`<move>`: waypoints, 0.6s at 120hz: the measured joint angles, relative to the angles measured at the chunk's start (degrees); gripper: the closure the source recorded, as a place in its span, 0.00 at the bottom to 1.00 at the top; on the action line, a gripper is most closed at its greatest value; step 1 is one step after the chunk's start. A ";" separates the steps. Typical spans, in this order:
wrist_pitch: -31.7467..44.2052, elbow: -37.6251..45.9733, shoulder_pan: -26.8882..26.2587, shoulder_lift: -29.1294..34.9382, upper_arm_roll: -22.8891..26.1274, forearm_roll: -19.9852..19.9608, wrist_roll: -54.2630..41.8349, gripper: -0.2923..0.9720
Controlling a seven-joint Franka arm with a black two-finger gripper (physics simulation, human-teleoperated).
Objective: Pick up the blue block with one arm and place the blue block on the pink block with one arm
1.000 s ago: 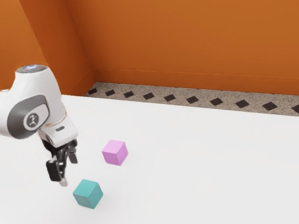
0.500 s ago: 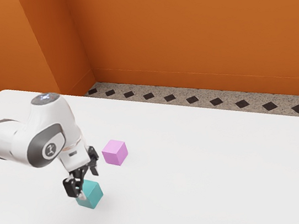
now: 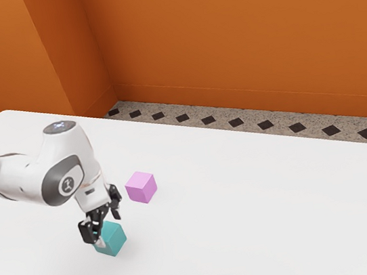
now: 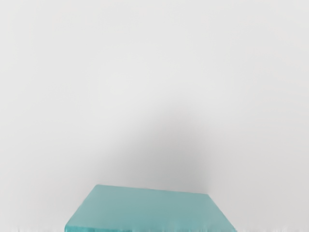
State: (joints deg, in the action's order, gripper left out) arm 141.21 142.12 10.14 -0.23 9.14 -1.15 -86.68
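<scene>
Blue block [image 3: 114, 239], one, on table [image 3: 262, 208]; pincer [image 3: 102, 227] spread wide, straddling it; one pink block [image 3: 140, 186] near.

**Surfaces & finish**

Blue block [image 3: 110, 237]: smooth, matt, plastic-like. Close up in wrist view [image 4: 149, 210] it looks even, untextured.
Pink block [image 3: 140, 186]: same smooth matt.
Table [image 3: 260, 195]: plain white, matt.
Arm [image 3: 31, 174]: white shell w/ slight sheen.
Gripper [image 3: 101, 230]: black, matt.
Floor [image 3: 271, 125]: speckled, stone-like.
</scene>
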 joint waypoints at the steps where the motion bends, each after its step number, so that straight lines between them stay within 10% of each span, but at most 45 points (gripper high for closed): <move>1: 0.03 -0.01 0.06 -0.05 0.00 0.00 -0.07 0.23; 72: 1.46 -1.96 1.38 -5.15 0.08 -0.34 -3.85 0.23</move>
State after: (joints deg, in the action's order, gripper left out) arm 142.68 140.15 11.52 -5.38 9.22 -1.49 -90.53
